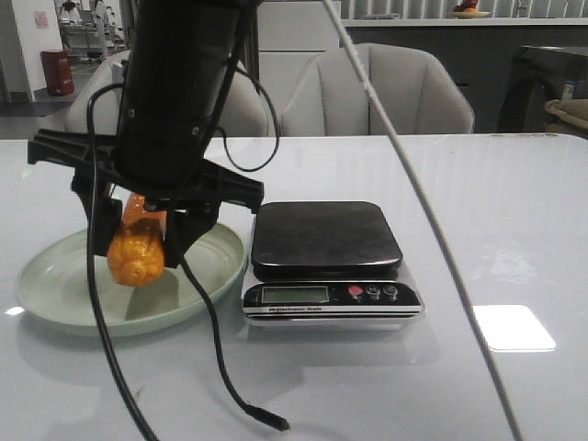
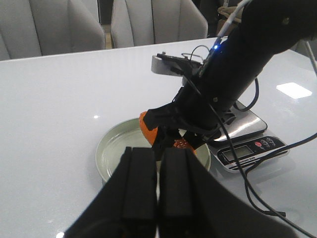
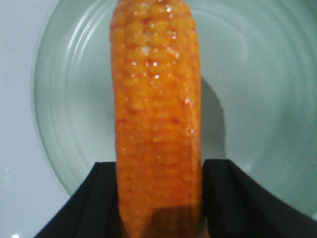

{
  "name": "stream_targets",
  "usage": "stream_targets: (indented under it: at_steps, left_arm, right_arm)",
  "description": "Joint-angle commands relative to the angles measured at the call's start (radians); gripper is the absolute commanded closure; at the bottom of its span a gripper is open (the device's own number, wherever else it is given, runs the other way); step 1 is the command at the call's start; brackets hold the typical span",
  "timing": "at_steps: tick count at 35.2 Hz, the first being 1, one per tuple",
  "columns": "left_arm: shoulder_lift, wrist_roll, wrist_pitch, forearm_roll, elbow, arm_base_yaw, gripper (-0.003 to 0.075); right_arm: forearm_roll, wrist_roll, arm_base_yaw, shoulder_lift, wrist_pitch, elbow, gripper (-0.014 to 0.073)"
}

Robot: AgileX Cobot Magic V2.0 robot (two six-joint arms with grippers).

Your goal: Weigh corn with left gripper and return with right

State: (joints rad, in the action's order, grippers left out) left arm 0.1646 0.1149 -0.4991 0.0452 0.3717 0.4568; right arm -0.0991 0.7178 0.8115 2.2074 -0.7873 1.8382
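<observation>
The right hand [image 1: 138, 241] is clamped on the corn [image 1: 136, 246], holding it just above the pale green plate [image 1: 55, 285] at the left of the counter [image 1: 514, 239], left of the scale [image 1: 326, 253]. The left hand [image 2: 157, 198] is pressed shut on nothing, raised well away from the plate. A release from this height could let the round cob bounce or roll over the shallow rim.

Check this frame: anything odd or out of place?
A loose black cable hangs from the right gripper and its free end lies on the table before the scale. The corn and plate look normal; nothing spilled.
</observation>
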Motion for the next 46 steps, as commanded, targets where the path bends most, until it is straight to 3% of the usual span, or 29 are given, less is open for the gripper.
stream_targets:
  at_steps: [1, 6, 15, 25, 34, 38, 46]
  left_arm:
    - [0.01, -0.003, 0.074, 0.0, 0.027, 0.001, 0.0606]
    - [0.01, -0.003, 0.072, 0.0, 0.027, 0.001, 0.0606]
    - [0.01, -0.003, 0.069, 0.0, 0.027, 0.001, 0.0606]
    - [0.01, -0.003, 0.069, 0.0, 0.027, 0.001, 0.0606]
    - [0.01, -0.003, 0.071, 0.0, 0.027, 0.001, 0.0606]
    - [0.01, -0.003, 0.071, 0.0, 0.027, 0.001, 0.0606]
    - [0.01, -0.003, 0.073, 0.0, 0.027, 0.001, 0.0606]
  right_arm:
    - [-0.011, -0.01, 0.004, -0.049, 0.069, 0.031, 0.0137]
    - [-0.013, -0.01, 0.005, -0.044, 0.076, 0.034, -0.0017]
    - [-0.013, -0.047, -0.043, -0.069, -0.078, 0.134, -0.0012]
    - [-0.037, -0.379, -0.181, -0.213, -0.371, 0.176, -0.0012]
    - [-0.076, -0.616, -0.308, -0.369, -0.476, 0.173, -0.0012]
    - [-0.076, -0.644, -0.353, -0.468, -0.462, 0.11, -0.0012]
    - [-0.076, -0.689, -0.385, -0.695, -0.296, -0.183, -0.0012]
